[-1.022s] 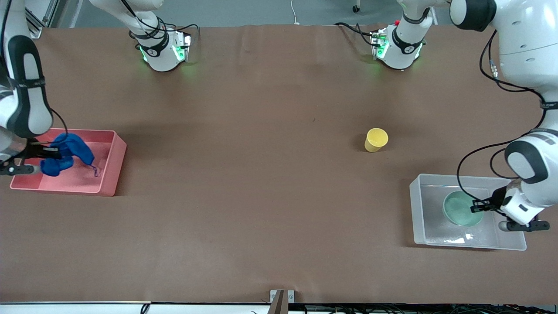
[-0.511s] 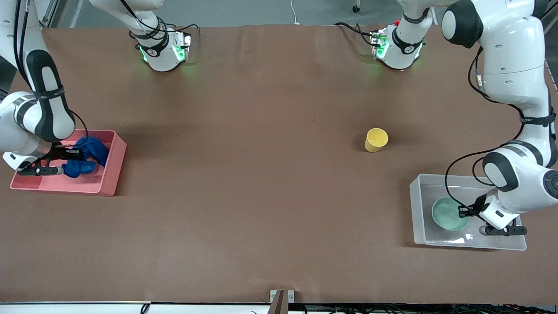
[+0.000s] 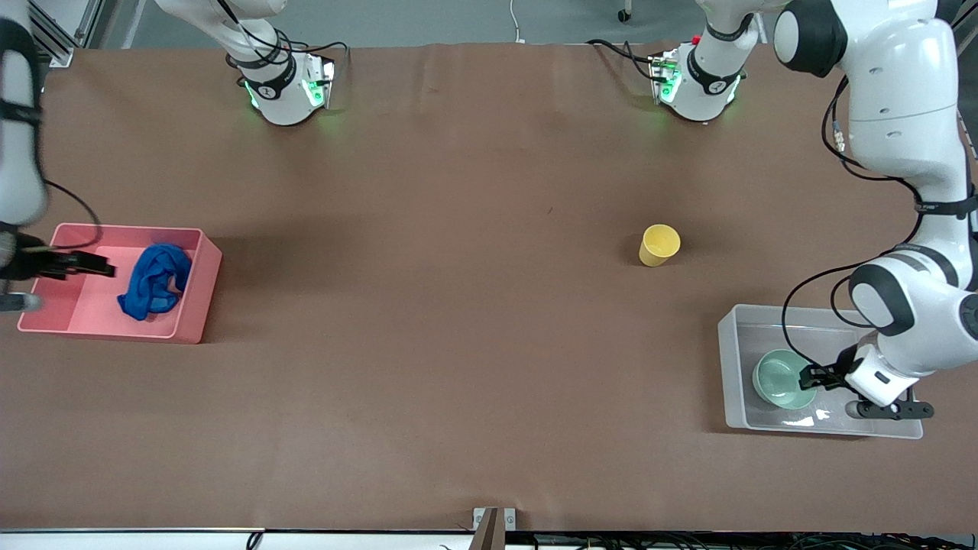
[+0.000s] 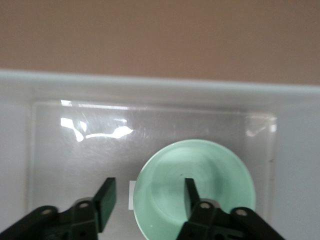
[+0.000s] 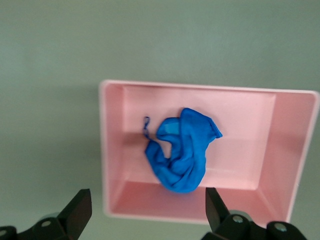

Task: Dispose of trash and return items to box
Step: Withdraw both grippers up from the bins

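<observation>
Rag: one only, bright blue and crumpled, lying loose in the pink bin, at that bin's end toward the middle of the surface. The right end effector is over the other end of the same bin, up in the air, and the rag is just beside it, not touching. In the right wrist view the rag lies below and between the two fingers, which stand wide apart and hold nothing; a thin blue thread hangs out from the cloth.

One mint-green bowl sits upright in the clear box at the left arm's end of the surface. The left end effector is low in this box, at the rim of the bowl. In the left wrist view one finger is inside the bowl and the other is outside of it, so the rim is between them; the fingers are partly open and do not press on the rim. A small white label is on the bottom of the box, half hidden by the bowl, and no writing can be read on it.

One yellow cup stands on the surface, well apart from both end effectors, and farther from the front camera than the box.

There are two bins, two arms, and one of each other thing.
</observation>
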Controlling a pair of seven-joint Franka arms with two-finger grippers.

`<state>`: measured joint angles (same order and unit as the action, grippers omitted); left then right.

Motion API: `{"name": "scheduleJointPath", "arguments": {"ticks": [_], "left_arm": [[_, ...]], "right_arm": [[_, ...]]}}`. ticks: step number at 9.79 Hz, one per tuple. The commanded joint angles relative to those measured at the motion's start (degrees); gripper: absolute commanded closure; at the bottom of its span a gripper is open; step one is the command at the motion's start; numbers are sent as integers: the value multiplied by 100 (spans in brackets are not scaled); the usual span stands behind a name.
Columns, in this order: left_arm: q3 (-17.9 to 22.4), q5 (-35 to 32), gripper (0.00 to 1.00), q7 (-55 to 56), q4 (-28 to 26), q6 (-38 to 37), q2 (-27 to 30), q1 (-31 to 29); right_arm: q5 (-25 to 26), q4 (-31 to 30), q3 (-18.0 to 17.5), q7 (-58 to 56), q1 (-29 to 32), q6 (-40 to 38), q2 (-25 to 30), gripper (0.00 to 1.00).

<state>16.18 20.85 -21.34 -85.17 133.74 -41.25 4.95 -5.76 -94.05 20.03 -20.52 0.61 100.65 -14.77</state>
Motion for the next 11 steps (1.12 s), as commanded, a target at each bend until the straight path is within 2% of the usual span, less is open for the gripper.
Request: {"name": "scheduleJointPath", "arguments": {"ticks": [1, 3, 5, 6, 8, 10, 11], "left_arm": [[-236, -447, 0, -11, -980, -15, 1270, 15], [-483, -731, 0, 452, -1956, -111, 2668, -47], [-913, -1851, 0, 1109, -2118, -1352, 3768, -134], [-1254, -2030, 0, 1488, -2118, -1916, 4199, -213], [-1844, -2050, 0, 2017, -2109, -2910, 4964, -363], [-1960, -2041, 0, 2220, -2066, -3563, 5423, -320], [-2004, -2032, 0, 2248, -1952, -3809, 5478, -302]], "right_arm": [[49, 894, -524, 1054, 149, -833, 60, 0], [75, 897, -1024, 1742, 315, -1081, 770, 0], [495, 992, -1630, 2234, 387, -1626, 1107, 0], [523, 1229, -1868, 2489, 387, -1845, 1099, 0], [506, 1127, -1818, 2440, 474, -1638, 1108, 0], [506, 1064, -1809, 2308, 501, -1636, 1143, 0], [506, 994, -1809, 2212, 510, -1602, 1160, 0]]}}
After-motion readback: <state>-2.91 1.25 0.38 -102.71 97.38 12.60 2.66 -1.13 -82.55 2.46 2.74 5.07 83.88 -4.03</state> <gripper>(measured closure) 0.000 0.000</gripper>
